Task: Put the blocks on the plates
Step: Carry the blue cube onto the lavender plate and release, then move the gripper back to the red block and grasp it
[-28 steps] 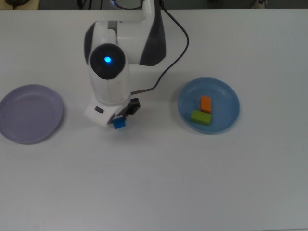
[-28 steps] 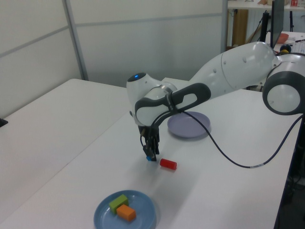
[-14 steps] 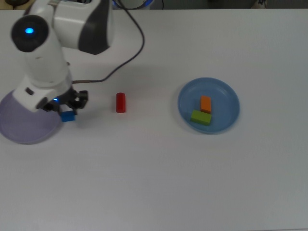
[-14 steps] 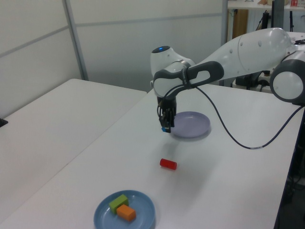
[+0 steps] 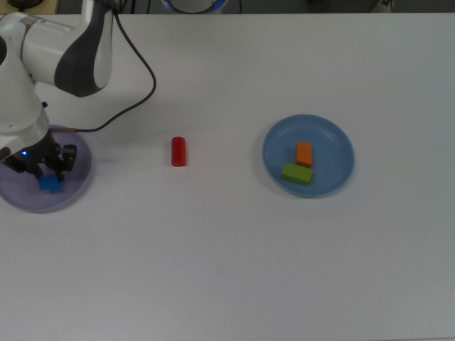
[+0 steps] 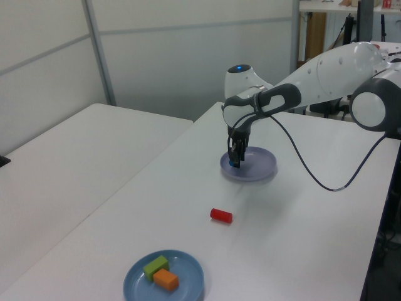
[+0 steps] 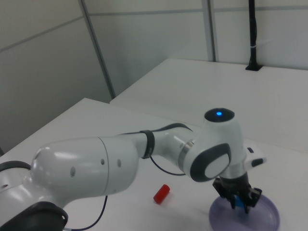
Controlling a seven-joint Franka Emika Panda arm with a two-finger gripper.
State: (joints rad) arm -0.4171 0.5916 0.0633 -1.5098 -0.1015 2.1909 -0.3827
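The white surface [image 5: 234,270] is smooth and matte, and the lilac plate [image 5: 78,181] serves as the landmark at the top view's left edge. The white-and-grey arm [image 6: 313,72] reaches out in a long bend, its glossy rounded wrist housing pointing straight down over the lilac plate, a black cable [image 5: 135,92] looping from it. The lilac plate is round, shallow and plastic-looking. A matching blue plate [image 5: 334,142] lies well apart from the lilac plate, toward the top view's right. The dark end effector [image 5: 47,172] hangs vertically above the lilac plate's middle, its fingers closed on the small blue cube [image 5: 49,183], which sits just over or on the plate; contact cannot be told. The lime-green oblong [image 5: 296,173] and the orange wedge-like block [image 5: 303,153] lie touching on the blue plate, far from the lilac plate. The red cylinder [image 5: 178,151] lies on its side on the surface, between the lilac plate and the blue one.
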